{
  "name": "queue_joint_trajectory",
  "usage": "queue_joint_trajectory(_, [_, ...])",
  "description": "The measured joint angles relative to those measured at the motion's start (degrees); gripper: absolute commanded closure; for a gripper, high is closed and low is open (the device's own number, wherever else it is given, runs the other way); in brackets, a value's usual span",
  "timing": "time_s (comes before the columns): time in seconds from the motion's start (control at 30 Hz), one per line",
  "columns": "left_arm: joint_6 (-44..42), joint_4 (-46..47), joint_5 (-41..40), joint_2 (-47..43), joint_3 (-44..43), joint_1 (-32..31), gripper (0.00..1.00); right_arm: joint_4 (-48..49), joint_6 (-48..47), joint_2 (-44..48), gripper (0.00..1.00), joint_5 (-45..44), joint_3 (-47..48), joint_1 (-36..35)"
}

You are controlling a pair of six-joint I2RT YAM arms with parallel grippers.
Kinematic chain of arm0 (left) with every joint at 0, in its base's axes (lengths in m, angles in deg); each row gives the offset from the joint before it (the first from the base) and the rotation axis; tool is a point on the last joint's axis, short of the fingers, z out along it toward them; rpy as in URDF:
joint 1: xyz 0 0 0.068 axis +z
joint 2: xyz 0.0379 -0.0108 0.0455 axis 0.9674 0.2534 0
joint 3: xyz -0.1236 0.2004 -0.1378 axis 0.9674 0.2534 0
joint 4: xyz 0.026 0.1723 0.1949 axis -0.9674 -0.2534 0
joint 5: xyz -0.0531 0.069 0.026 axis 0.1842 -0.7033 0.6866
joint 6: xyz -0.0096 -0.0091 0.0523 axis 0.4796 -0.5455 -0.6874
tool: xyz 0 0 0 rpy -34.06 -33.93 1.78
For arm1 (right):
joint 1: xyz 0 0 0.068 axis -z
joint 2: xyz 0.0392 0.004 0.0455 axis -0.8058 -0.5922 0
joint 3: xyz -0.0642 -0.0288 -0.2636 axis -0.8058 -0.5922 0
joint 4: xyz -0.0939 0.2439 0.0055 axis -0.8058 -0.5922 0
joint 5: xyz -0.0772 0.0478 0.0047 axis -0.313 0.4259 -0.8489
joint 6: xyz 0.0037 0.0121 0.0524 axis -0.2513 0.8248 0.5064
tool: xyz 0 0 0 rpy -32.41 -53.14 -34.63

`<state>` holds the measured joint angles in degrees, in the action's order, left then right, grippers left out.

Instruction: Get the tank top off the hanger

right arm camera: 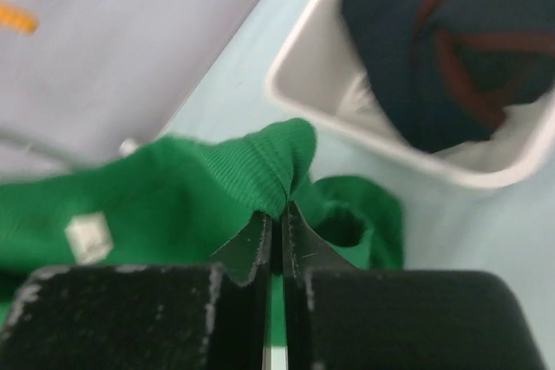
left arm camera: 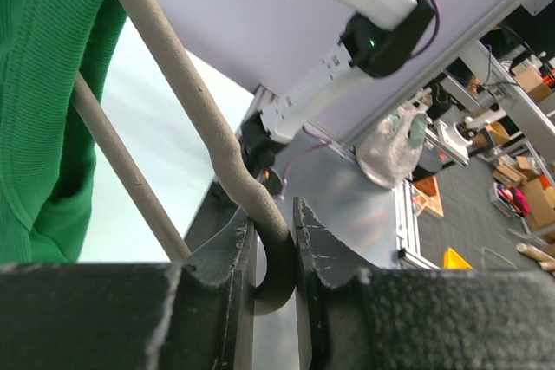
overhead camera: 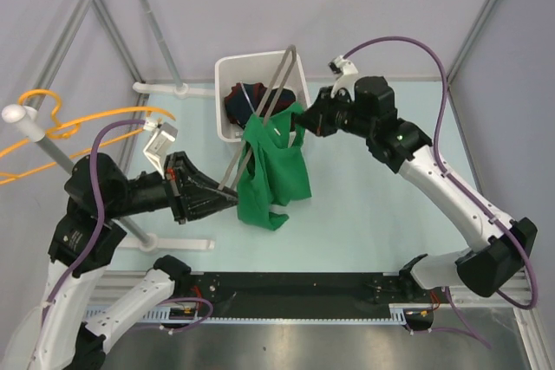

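I find the left jaws clamped on the curved lower end of the hanger, just in front of the bin. The right jaws are closed on a pinched fold of the tank top - at the bin's near right corner. The tank top hangs above the table in front of the bin, one strap on the hanger, which slants up over the bin - a navy garment lies inside.

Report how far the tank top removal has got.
Done: the left gripper is clamped on the hanger at its curved end, and the right gripper pinches a fold of the tank top. In hand: apparently drawing that cloth off. Left: the top drapes over the hanger's arm and must be pulled clear.
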<state>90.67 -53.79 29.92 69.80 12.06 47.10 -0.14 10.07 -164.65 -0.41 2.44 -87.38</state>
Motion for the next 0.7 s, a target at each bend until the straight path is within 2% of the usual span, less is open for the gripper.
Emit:
queue_joint_trajectory(0.07, [0.11, 2.75, -0.57, 0.94, 0.00, 0.00, 1.00, -1.77, -0.07, 1.77, 0.75, 1.38, -1.05, -3.21])
queue_joint_trajectory(0.1, [0.15, 3.96, -0.68, 1.31, 0.02, -0.02, 1.00, -2.67, 0.02, 2.43, 0.56, 1.97, -1.16, -4.33])
queue_joint_trajectory(0.17, [0.26, 6.47, -0.81, 1.97, 0.07, -0.04, 1.00, -4.55, -0.37, 3.69, 0.33, 2.93, -1.09, -6.99])
queue_joint_trajectory(0.2, [0.26, 8.00, -0.96, 2.34, 0.09, -0.04, 1.00, -6.58, -0.96, 4.33, 0.17, 2.89, -0.59, -8.11])
queue_joint_trajectory(0.27, [0.22, 9.49, -1.33, 2.67, 0.15, -0.04, 1.00, -11.06, -2.29, 5.14, 0.06, 0.87, 2.01, -9.16])
queue_joint_trajectory(0.37, [0.20, 11.23, -2.75, 2.54, 0.83, -0.04, 1.00, -14.53, -2.69, 6.27, 0.00, -3.93, 5.92, -9.16])
queue_joint_trajectory(0.57, [0.11, 11.32, -6.58, 2.29, 2.27, -0.04, 1.00, -12.04, -2.60, 9.20, 0.00, -10.01, 11.50, -10.62])
queue_joint_trajectory(0.7, [0.00, 11.06, -7.39, 2.27, 2.36, -0.04, 1.00, -6.99, -1.51, 7.69, 0.12, -13.18, 14.38, -12.09])
